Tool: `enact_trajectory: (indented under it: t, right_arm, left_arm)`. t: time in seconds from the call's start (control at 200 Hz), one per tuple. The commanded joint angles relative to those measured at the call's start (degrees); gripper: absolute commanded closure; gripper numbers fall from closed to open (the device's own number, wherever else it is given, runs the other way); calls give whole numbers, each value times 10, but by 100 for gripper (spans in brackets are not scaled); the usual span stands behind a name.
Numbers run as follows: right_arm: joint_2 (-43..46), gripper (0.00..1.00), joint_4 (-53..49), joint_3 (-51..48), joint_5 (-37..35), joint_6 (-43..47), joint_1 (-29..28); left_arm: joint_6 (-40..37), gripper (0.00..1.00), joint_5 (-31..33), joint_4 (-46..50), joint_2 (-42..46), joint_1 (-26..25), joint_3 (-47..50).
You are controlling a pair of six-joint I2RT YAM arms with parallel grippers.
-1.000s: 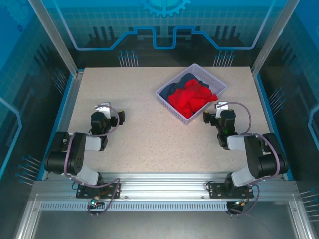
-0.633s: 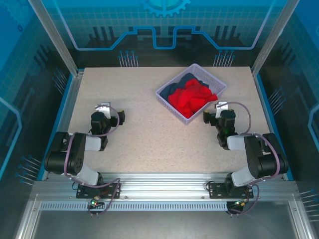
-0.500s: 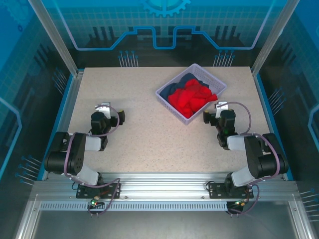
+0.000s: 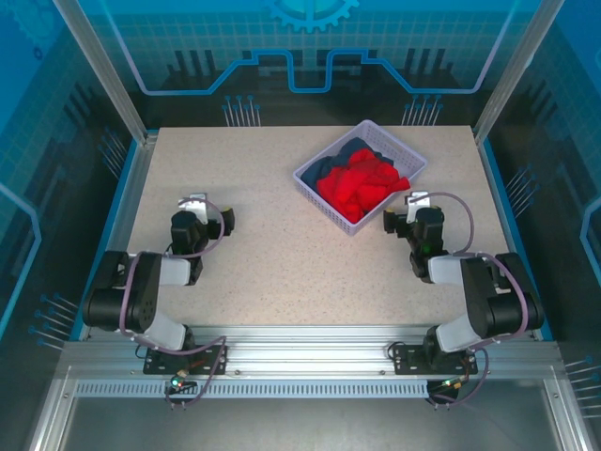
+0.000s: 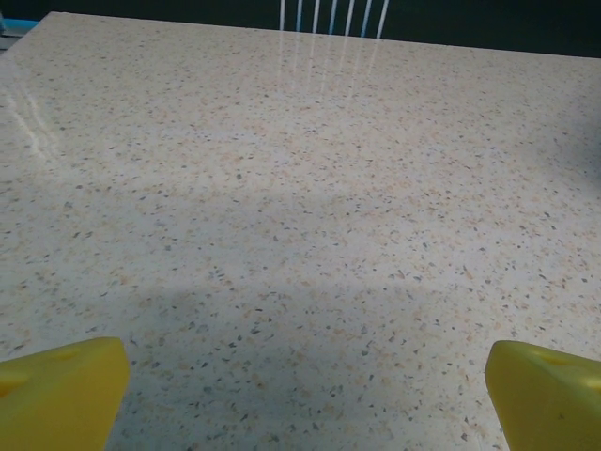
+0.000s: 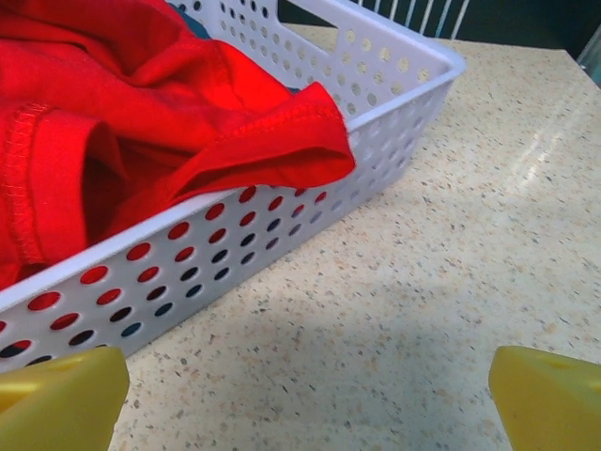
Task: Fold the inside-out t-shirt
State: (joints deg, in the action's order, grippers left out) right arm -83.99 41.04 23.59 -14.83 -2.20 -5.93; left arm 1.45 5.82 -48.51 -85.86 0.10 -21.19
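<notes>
The inside-out t-shirt [image 4: 360, 184] is a crumpled bright red heap lying in a white perforated basket [image 4: 311, 184] at the back right of the table; in the right wrist view the t-shirt [image 6: 141, 132] spills over the basket's wall [image 6: 282, 221]. My right gripper [image 4: 410, 214] hovers just in front and to the right of the basket, open, its yellow fingertips [image 6: 66, 399] wide apart with bare table between them. My left gripper [image 4: 208, 214] hovers over the left side of the table, open, yellow fingertips [image 5: 61, 395] apart over bare tabletop.
A dark navy garment [image 4: 349, 150] lies under the red one at the basket's far side. The speckled beige tabletop [image 4: 263, 254] stretches between the arms. Metal frame posts and blue panels [image 4: 122, 113] border the table's sides and back.
</notes>
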Motion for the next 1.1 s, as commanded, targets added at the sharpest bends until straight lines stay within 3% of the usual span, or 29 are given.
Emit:
enact_trajectory:
  t: [0.0,0.06,0.13,0.205,0.26,0.36,0.495,0.745,0.795,0.92,0.975,1.095]
  right_arm:
    - [91,0,-138,46,-64,-51,18]
    - [147,0,-242,80,-74,-123,51]
    - [207,0,-323,97,-89,-199,79]
    - [244,0,-396,133,-52,-212,77]
    - [238,0,-426,164,-34,-197,34]
    - [144,0,-506,259,-62,-168,-96]
    - [-39,0,-623,428,-93,-155,-199]
    - [-237,2,-675,578,-66,-179,-185]
    - [-263,11,-676,601,-61,-177,-180]
    - [-270,67,-679,645,-6,-151,-171]
    - [-236,85,-674,653,2,-129,-176]
    - [-114,91,-667,658,3,-91,-200]
  left_arm:
    - [14,1,49,59,83,2,-12]
    - [36,1,76,116,134,2,-23]
    - [123,1,112,208,192,6,-48]
    - [160,1,47,298,234,7,-84]
    - [179,1,-25,330,243,4,-102]
    - [229,1,-116,323,224,-26,-122]
    - [226,1,-134,352,180,-97,-174]
    - [216,1,-117,396,161,-142,-201]
    - [215,1,-114,400,164,-142,-199]
    - [217,1,-98,419,176,-143,-198]
    - [216,1,-84,435,186,-143,-197]
    - [215,1,-27,464,221,-143,-187]
